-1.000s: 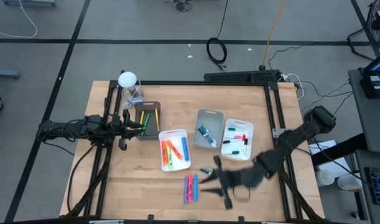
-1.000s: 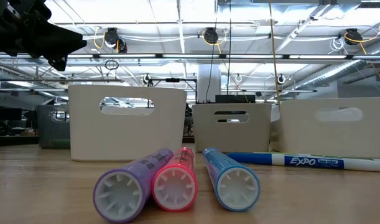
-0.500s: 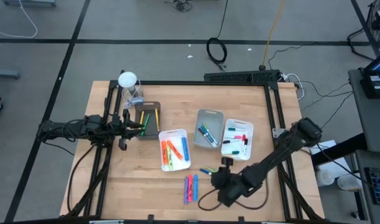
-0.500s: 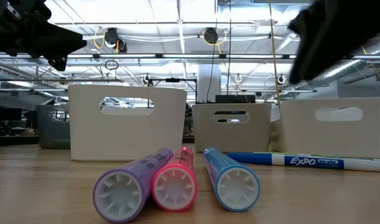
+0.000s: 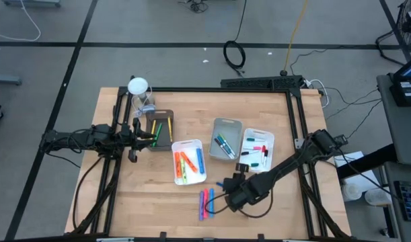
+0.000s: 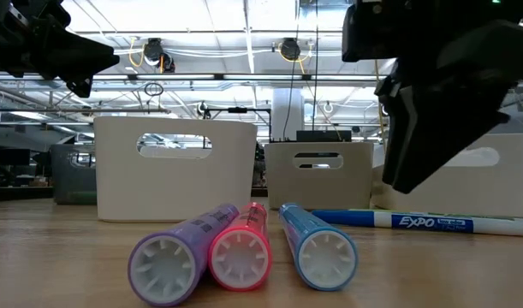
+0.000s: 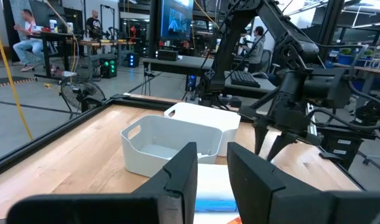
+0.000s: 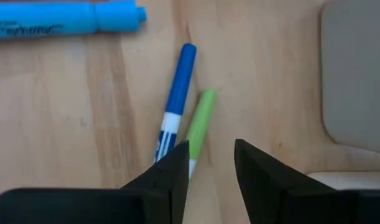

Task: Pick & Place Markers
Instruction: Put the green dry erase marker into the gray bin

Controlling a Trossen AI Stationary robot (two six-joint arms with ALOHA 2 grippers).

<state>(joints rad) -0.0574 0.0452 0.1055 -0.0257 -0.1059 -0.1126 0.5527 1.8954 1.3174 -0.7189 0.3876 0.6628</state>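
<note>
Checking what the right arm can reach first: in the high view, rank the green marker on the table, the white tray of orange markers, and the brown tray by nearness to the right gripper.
1. Green marker, on the table just beside the right gripper.
2. White tray of orange markers, mid-table, toward the left arm.
3. Brown tray, far side, by the left gripper.

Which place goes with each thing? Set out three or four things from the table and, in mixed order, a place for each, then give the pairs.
1 green marker
2 purple marker
3 right gripper
4 left gripper

A over the brown tray
B beside the pink marker
C above the loose markers near the table's front
D beside the thin blue marker

Pairs: 1-D, 2-B, 3-C, 4-A
</note>
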